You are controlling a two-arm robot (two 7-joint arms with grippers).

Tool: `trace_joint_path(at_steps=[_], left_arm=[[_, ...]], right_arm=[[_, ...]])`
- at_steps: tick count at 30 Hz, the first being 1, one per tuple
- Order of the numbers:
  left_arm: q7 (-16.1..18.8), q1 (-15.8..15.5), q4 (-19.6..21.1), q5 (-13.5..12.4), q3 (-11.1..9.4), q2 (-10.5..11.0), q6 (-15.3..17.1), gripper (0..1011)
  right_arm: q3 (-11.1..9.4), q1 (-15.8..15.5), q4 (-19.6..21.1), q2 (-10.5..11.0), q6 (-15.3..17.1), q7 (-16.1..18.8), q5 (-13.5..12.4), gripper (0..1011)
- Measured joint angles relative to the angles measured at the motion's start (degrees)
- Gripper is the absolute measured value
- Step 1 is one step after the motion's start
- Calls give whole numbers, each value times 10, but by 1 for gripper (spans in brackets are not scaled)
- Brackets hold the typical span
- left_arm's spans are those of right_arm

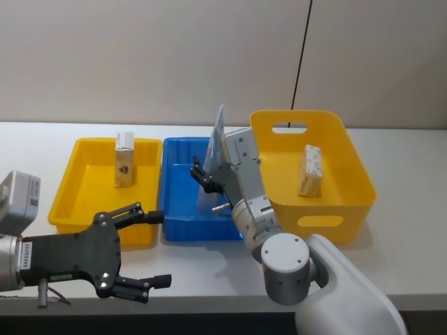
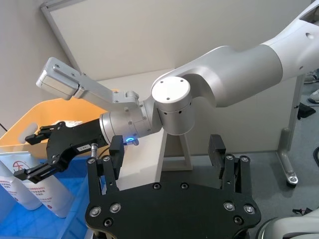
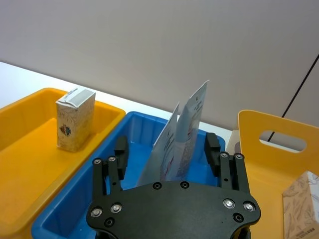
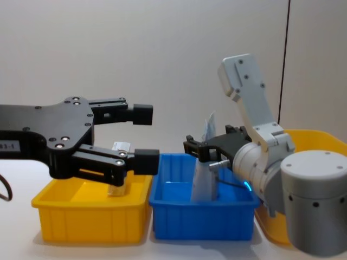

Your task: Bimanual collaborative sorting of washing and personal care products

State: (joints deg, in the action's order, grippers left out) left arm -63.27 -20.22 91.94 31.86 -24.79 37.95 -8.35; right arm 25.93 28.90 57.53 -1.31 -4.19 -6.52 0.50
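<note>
The right gripper [image 1: 204,174], fingers spread, sits over the blue tray [image 1: 178,227] at the worktop's [image 1: 209,269] centre, with the two tubes [image 3: 180,134] standing upright between its fingers but not pinched. The left gripper [image 1: 157,248], also spread and empty, hangs above the worktop's front edge, just in front of the shallow yellow tray [image 1: 77,188]. One carton [image 1: 125,158] stands at the far end of that left tray, and another carton [image 1: 310,169] leans inside the deep yellow bin [image 1: 349,160] on the right side of the worktop
</note>
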Motion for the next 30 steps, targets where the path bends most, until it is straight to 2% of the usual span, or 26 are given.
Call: trace_joint_path(at_steps=[8,9,12,13,19,20,22,27,30], left_arm=[[0,0,0,0,0,0,0,1001],[0,0,0,0,0,0,0,1001],[0,0,0,0,0,0,0,1001],[0,0,0,0,0,0,0,1002],[0,0,0,0,0,0,0,1001],[0,0,0,0,0,0,0,1001],[0,0,0,0,0,0,0,1002],[0,0,0,0,0,0,0,1001],[0,0,0,0,0,0,0,1001]], right_arm=[[-2,6,-13,-5,-7,1,5,733],[-2,7,-15,-5,-8,1,6,675],[-3,7,-17,-7,-9,2,7,594],[-4,7,-17,-7,-9,2,7,530],[-7,8,-18,-9,-11,3,10,372],[-7,8,-18,-9,-11,4,10,302],[-8,8,-18,-9,-12,5,10,286],[-10,7,-16,-10,-14,9,11,93],[-11,5,-15,-9,-15,11,11,48]])
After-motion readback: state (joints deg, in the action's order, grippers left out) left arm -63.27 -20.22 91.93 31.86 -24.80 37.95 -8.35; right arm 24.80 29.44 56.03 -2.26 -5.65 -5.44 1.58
